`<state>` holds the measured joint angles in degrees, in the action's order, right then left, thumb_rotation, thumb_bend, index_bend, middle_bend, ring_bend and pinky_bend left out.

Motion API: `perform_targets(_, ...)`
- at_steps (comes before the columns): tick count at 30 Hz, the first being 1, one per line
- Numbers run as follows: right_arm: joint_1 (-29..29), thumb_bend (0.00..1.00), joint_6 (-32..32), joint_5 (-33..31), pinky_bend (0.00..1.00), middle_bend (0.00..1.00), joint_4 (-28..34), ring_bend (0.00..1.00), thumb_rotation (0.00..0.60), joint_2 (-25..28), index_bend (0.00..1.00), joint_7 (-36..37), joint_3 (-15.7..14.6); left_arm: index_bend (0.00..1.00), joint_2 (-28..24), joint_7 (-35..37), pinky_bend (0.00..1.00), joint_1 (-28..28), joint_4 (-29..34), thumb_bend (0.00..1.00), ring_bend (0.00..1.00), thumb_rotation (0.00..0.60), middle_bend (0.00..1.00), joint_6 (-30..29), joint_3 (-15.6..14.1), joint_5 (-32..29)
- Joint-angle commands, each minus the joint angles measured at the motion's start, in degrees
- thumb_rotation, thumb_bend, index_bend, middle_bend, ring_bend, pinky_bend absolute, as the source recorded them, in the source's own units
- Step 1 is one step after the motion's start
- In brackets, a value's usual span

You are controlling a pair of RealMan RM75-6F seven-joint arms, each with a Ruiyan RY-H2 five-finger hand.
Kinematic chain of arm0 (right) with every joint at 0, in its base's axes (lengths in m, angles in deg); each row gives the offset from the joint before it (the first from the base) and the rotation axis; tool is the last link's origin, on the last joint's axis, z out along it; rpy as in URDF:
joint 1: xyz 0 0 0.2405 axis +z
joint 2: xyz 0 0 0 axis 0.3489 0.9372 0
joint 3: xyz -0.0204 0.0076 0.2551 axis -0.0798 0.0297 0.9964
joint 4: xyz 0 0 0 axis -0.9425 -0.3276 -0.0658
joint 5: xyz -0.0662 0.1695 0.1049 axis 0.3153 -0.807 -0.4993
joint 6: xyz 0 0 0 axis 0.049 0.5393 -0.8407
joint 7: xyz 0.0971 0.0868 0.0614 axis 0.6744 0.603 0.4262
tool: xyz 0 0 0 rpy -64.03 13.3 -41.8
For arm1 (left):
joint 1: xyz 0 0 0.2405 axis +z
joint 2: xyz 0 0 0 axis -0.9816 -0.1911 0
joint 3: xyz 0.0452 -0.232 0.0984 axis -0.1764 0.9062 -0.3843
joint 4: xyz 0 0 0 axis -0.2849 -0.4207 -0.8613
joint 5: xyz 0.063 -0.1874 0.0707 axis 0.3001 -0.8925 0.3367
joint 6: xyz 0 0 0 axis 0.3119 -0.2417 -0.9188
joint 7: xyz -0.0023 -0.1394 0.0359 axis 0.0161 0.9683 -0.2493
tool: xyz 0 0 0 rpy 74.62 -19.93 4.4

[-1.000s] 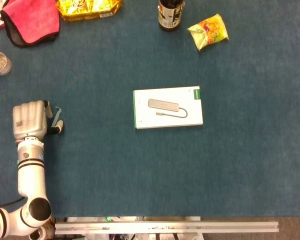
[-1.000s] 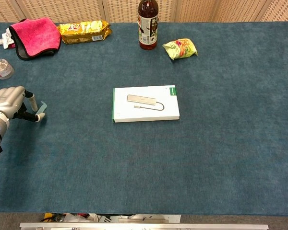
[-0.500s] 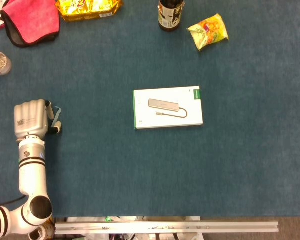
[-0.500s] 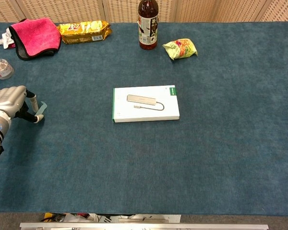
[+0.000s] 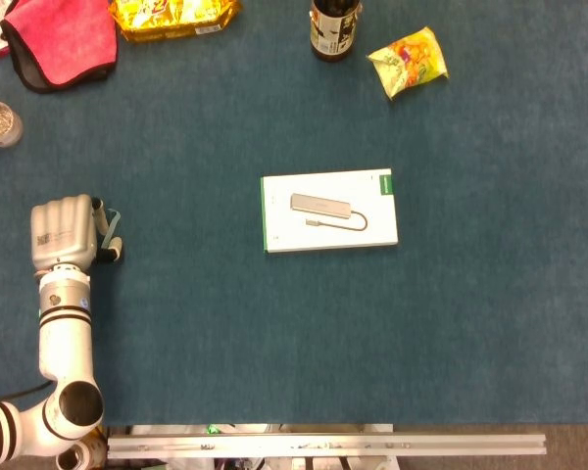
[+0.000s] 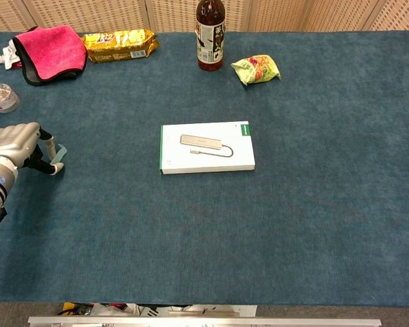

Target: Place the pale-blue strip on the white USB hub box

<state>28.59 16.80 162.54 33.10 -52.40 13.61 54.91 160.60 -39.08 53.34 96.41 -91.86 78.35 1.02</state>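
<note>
The white USB hub box lies flat in the middle of the blue table, a green stripe along its left edge. My left hand is at the far left, well away from the box, knuckles up and fingers curled down to the cloth. The pale-blue strip is small and thin; it shows between the thumb and a finger, which pinch it just above the table. My right hand appears in neither view.
At the back stand a dark bottle, a yellow snack bag, a gold packet and a pink cloth. A small clear jar sits just behind my left hand.
My left hand has shifted slightly to the right and a little farther back, with the strip between its fingers. The box has not moved.
</note>
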Motion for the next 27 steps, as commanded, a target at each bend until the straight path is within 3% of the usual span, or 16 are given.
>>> perform_targets(1, 0.0, 0.26, -0.1, -0.1, 0.41, 0.45, 0.0, 0.38, 0.506, 0.0, 0.26, 0.0, 0.0, 0.57, 0.0, 0.2, 1.0, -0.1, 0.0, 0.31, 1.0, 0.442, 0.99, 0.1, 0.0, 0.1)
perform_targets(2, 0.0, 0.26, -0.1, -0.1, 0.41, 0.45, 0.0, 0.38, 0.506, 0.0, 0.26, 0.0, 0.0, 0.57, -0.1, 0.2, 1.0, -0.1, 0.0, 0.32, 1.0, 0.42, 0.99, 0.1, 0.0, 0.0)
perform_targets(7, 0.1, 0.26, -0.2, -0.1, 0.41, 0.45, -0.2, 0.38, 0.506, -0.2, 0.26, 0.0, 0.1, 0.58, 0.0, 0.1, 1.0, -0.3, -0.2, 0.34, 1.0, 0.42, 1.0, 0.3, 0.0, -0.4)
perform_targets(13, 0.0, 0.26, -0.2, -0.1, 0.41, 0.45, -0.2, 0.38, 0.505, -0.2, 0.26, 0.0, 0.1, 0.59, 0.2, 0.1, 1.0, -0.5, -0.7, 0.36, 1.0, 0.518, 1.0, 0.3, 0.0, -0.8)
perform_targets(27, 0.0, 0.26, -0.1, -0.2, 0.41, 0.45, 0.4, 0.38, 0.506, 0.0, 0.26, -0.6, 0.2, 0.61, -0.6, 1.7, 1.0, -0.5, -0.6, 0.38, 1.0, 0.592, 1.0, 0.9, -0.1, 0.2)
